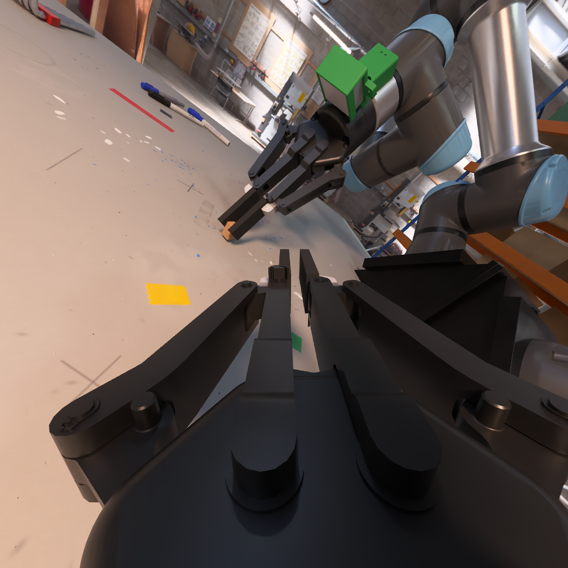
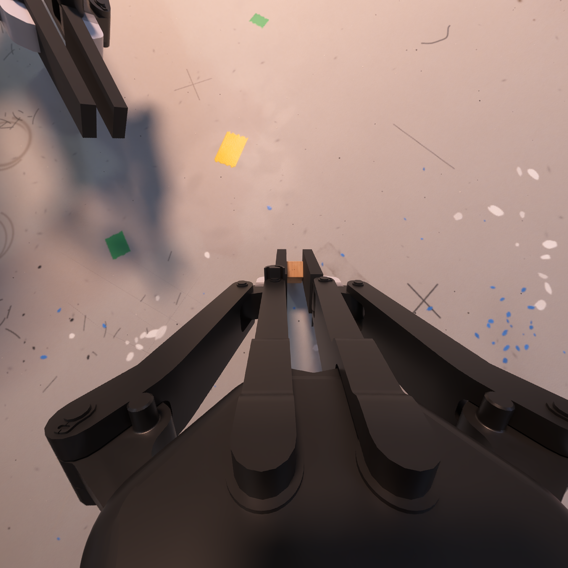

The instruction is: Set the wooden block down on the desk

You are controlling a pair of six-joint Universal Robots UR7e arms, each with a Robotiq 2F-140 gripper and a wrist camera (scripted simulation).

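Observation:
A small wooden block [image 2: 295, 269] sits between the fingertips of my right gripper [image 2: 294, 256], which is shut on it. In the left wrist view the right gripper [image 1: 231, 228] tilts down and holds the block [image 1: 227, 232] at the surface of the beige desk [image 1: 92, 230]. I cannot tell whether the block touches the desk. My left gripper [image 1: 294, 259] is shut and empty, a narrow slit between its fingers, a little above the desk and short of the block. It also shows at the upper left of the right wrist view [image 2: 104, 124].
Several markers [image 1: 172, 103] and a red tape strip [image 1: 141, 110] lie far back on the desk. A yellow tape patch [image 2: 231, 149] and a green one [image 2: 117, 245] are stuck flat on it. The desk edge [image 1: 347, 221] runs behind the right gripper.

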